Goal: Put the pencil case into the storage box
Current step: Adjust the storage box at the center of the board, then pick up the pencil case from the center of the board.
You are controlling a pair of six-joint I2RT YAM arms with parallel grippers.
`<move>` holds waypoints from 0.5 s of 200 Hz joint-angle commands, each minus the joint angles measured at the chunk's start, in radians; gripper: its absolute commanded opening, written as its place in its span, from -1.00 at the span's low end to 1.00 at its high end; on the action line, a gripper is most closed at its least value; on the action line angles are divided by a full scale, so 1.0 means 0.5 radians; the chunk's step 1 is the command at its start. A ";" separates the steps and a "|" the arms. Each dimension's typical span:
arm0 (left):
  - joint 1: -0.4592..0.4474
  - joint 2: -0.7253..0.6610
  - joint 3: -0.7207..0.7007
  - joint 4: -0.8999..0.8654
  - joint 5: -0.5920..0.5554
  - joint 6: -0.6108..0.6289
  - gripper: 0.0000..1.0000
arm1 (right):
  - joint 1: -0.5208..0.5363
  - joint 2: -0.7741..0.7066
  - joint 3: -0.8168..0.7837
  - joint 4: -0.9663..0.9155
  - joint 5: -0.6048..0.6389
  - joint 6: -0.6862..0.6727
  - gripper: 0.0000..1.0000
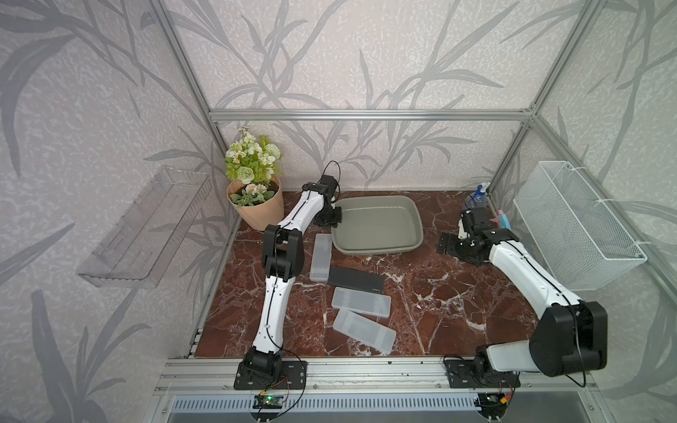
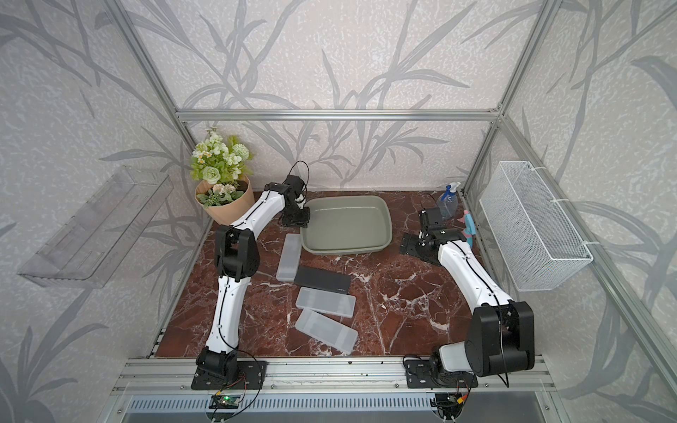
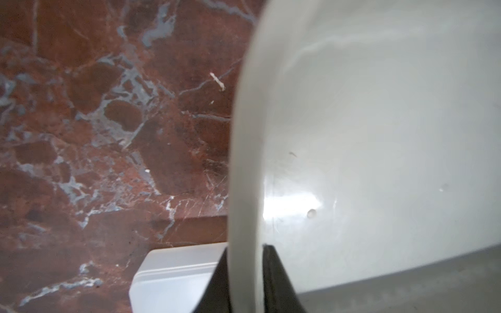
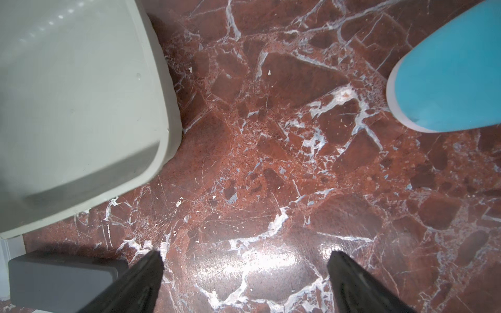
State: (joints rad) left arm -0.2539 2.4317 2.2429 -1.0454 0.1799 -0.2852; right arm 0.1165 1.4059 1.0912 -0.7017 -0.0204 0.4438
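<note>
Within left claw [image 3: 246, 248]: storage box [image 3: 244, 135] rim

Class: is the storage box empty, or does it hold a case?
Empty. In both top views the storage box shows only bare floor; the black case and three frosted cases lie outside it on the table.

Soft, even light filled both top views, with faint shadows and wide-angle stretch toward the corners. The left wrist view was blurred, with white glare on the storage box [image 3: 292, 206] wall. A bright reflection also washed the marble tabletop [image 4: 260, 263] in the right wrist view.
</note>
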 commanded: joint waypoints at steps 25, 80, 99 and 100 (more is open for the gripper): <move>-0.002 -0.013 0.104 -0.013 -0.078 0.006 -0.17 | 0.018 0.017 0.059 -0.058 0.001 -0.007 0.97; -0.038 -0.442 -0.066 0.311 -0.341 -0.120 0.14 | 0.035 0.058 0.092 -0.054 -0.015 0.002 0.98; -0.048 -0.620 -0.220 0.415 -0.438 -0.165 0.24 | 0.052 0.071 0.106 -0.045 -0.008 0.014 0.98; -0.048 -0.630 -0.228 0.418 -0.442 -0.167 0.24 | 0.052 0.072 0.108 -0.045 -0.008 0.014 0.98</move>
State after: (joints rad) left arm -0.2665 2.2715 2.1918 -0.9298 0.0502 -0.3264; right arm 0.1303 1.4281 1.1118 -0.7105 -0.0269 0.4450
